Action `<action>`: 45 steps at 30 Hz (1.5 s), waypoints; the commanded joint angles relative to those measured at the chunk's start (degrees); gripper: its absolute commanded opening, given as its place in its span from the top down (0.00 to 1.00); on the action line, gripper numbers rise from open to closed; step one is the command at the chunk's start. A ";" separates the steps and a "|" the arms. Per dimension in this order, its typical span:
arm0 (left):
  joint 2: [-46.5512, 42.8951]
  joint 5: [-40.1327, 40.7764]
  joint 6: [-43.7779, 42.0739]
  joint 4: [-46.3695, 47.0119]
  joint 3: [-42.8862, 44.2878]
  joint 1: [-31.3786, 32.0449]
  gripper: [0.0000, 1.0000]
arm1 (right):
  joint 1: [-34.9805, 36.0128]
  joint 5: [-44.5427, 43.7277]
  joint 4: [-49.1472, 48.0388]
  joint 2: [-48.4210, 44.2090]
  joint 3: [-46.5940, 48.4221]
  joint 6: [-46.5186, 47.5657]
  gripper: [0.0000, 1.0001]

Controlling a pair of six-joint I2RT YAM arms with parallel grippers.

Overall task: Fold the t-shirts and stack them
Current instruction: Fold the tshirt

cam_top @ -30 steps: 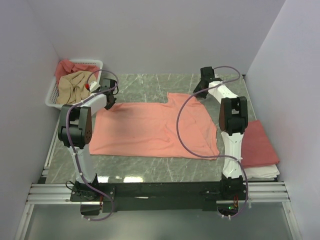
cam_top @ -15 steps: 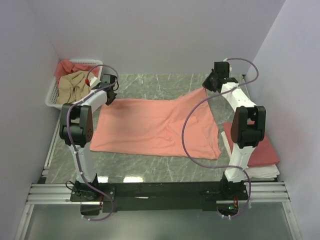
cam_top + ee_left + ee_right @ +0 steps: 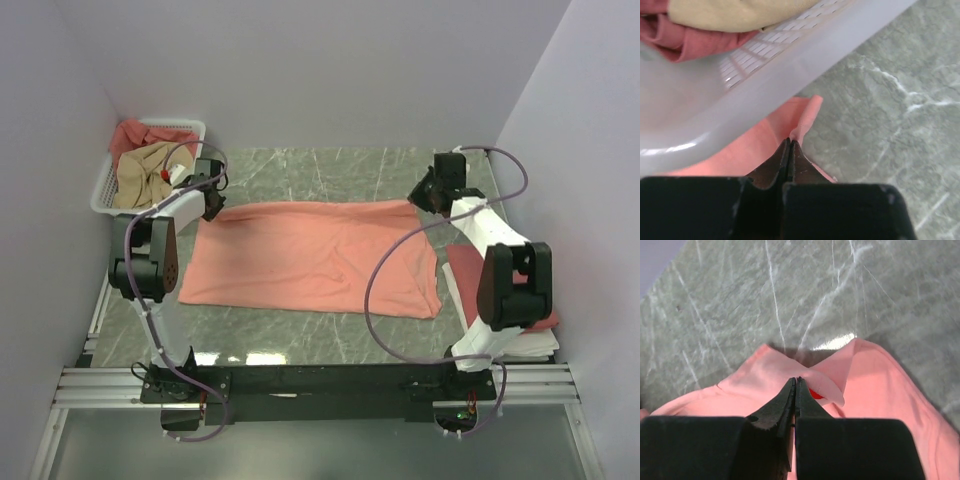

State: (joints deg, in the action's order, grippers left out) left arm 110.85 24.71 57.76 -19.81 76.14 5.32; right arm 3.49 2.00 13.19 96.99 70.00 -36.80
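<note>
- The salmon-pink t-shirt lies spread flat at the middle of the marble table, long side running 9 to 3 o'clock; its surface shows soft wrinkles, most of them toward the 3 o'clock half
- The left gripper is clenched on the shirt's 10 o'clock corner; the left wrist view shows the jaws pressed together with a small fold of pink cloth pinched at the tips, just beside the wall of the white lattice basket
- The right gripper is clamped on the 2 o'clock corner; the right wrist view shows the jaws tight together on a raised flap of the pink fabric, bare marble beyond it
- The basket sits at 10 o'clock of the table, against the left wall; it holds a crumpled beige-tan shirt with a rose-red shirt behind it
- At 4 o'clock, partly hidden by the right arm, a folded rose-red t-shirt rests on a white folded layer
</note>
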 commanded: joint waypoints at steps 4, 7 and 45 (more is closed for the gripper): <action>-7.39 1.13 1.30 2.06 -3.97 -0.22 0.99 | -0.23 -0.59 -4.05 -11.81 -8.81 -2.40 1.00; -9.42 0.69 1.92 3.55 -6.70 -0.22 0.99 | -0.15 -1.29 -3.79 -15.41 -12.50 -2.84 1.00; -27.35 1.04 5.26 10.40 -29.11 -0.22 0.99 | -0.23 0.20 -3.43 -35.90 -35.10 -2.58 1.00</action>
State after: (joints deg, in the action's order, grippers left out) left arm 86.28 25.04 61.98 -11.99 48.18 5.32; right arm 3.49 2.52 11.53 63.13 35.53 -39.55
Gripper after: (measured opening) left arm 0.013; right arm 0.009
